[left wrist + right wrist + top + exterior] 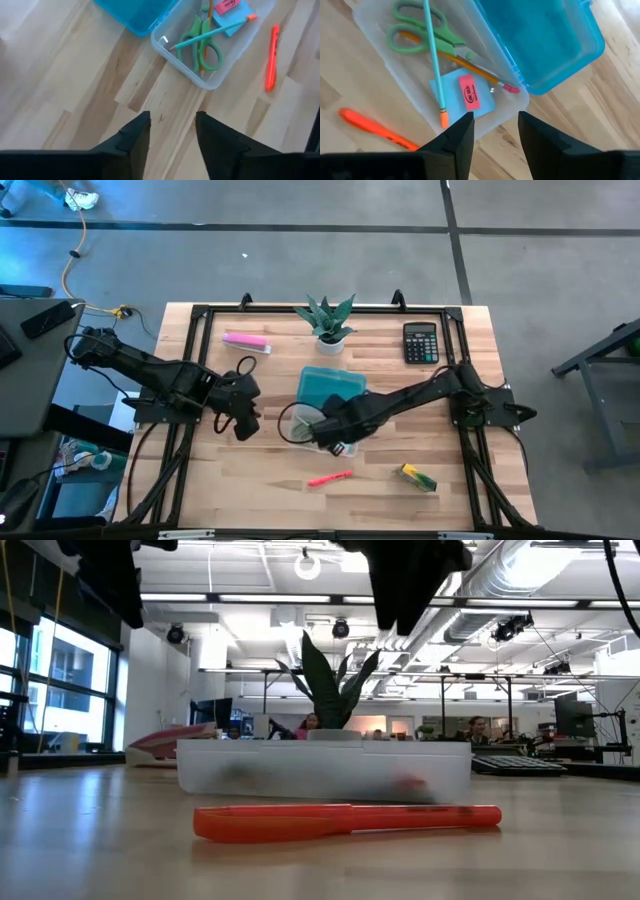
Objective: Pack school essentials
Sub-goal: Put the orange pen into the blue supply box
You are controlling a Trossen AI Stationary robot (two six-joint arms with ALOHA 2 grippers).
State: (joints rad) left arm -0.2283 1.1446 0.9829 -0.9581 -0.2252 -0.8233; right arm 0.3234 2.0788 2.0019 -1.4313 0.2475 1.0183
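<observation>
Your right gripper (495,131) hovers over the box's (300,436) near rim, fingers spread and empty. The pen (330,478) lies on the table just beyond that rim, its length running roughly alongside the box; your right arm is nearer. The left gripper (172,131), also spread, waits beside the box.

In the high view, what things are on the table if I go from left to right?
Pale-pink bar → potted plant → black calculator; nearer the front edge, pink-red pen → yellow-green block.
</observation>
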